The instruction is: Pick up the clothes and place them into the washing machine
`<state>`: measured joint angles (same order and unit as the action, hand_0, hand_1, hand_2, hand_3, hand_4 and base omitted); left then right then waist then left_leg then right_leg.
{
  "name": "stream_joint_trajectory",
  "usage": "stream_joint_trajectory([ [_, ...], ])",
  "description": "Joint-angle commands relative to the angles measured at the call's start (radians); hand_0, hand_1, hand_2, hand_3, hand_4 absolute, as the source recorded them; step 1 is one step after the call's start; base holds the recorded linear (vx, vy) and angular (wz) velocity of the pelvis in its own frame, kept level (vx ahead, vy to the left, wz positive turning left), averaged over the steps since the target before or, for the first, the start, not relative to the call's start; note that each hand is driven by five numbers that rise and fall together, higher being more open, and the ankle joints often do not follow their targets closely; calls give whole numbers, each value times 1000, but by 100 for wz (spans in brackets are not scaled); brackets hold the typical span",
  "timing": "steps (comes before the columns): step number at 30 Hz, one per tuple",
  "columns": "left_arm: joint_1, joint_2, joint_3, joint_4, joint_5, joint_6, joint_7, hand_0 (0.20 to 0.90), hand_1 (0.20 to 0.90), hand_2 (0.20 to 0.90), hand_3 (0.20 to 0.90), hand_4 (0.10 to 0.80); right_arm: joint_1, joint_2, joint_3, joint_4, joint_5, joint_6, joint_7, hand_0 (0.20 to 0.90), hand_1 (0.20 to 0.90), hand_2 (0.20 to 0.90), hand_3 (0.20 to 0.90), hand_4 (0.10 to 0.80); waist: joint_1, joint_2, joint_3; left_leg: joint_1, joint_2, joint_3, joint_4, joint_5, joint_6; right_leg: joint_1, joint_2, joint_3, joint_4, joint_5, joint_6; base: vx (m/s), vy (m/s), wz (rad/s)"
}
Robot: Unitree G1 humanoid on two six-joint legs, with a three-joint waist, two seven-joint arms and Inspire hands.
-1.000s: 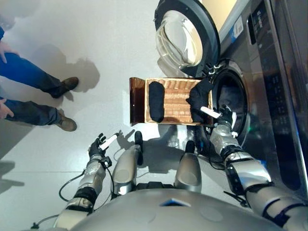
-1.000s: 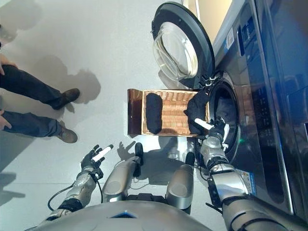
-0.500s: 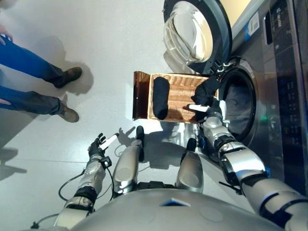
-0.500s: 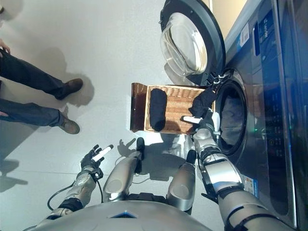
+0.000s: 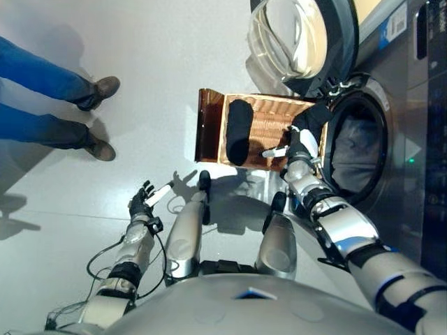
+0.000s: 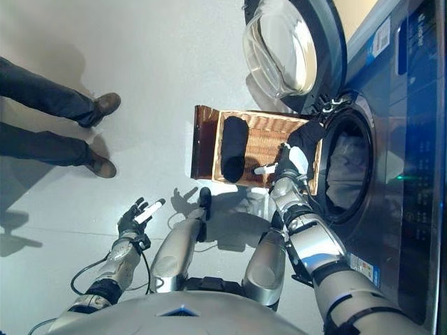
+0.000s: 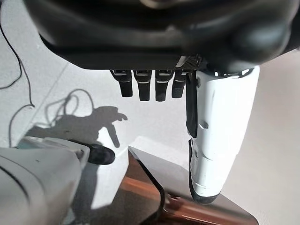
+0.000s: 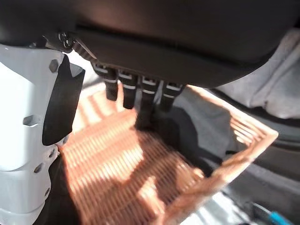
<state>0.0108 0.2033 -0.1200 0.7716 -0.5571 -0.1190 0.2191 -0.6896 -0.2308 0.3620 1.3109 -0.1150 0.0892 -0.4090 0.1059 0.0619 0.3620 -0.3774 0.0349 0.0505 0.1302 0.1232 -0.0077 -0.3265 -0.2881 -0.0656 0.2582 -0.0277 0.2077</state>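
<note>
The right hand (image 5: 299, 144) hangs open and empty over the basket (image 5: 207, 132). Dark clothes (image 5: 237, 131) lie inside, near the washing machine (image 5: 401, 105). It should reach low and squeeze the cloth tight.

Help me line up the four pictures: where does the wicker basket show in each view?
Left eye view: wicker basket upper centre, before the washer's drum opening.
Right eye view: upper centre, same spot.
Left wrist view: only a brown corner at the lower edge.
Right wrist view: woven floor and rim fill it.
Shared landmark: the basket itself.
</note>
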Motion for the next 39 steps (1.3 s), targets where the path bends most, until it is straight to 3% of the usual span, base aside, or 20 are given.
stream_joint_trajectory([
  [1,9,75,3,-89,24,-56,17,900,900,900,900,800,-98,-30,8,6,-65,3,-19,900,900,900,900,800,41,-18,2,-37,-24,11,126,-131,-18,-63,0,-10,-50,112,-64,0,0,0],
  [22,0,82,-14,-174,17,-55,13,900,900,900,900,800,-122,-15,-31,49,-52,21,-14,900,900,900,900,800,49,33,67,-158,-37,35,271,-184,-1,-197,-18,30,64,91,-71,-15,9,0],
  [39,59,117,5,-279,12,-46,-7,900,900,900,900,800,-105,-96,-84,42,6,10,-10,900,900,900,900,800,44,23,77,-282,-13,30,395,-218,-1,-336,-1,46,224,24,-95,-11,-16,2],
])
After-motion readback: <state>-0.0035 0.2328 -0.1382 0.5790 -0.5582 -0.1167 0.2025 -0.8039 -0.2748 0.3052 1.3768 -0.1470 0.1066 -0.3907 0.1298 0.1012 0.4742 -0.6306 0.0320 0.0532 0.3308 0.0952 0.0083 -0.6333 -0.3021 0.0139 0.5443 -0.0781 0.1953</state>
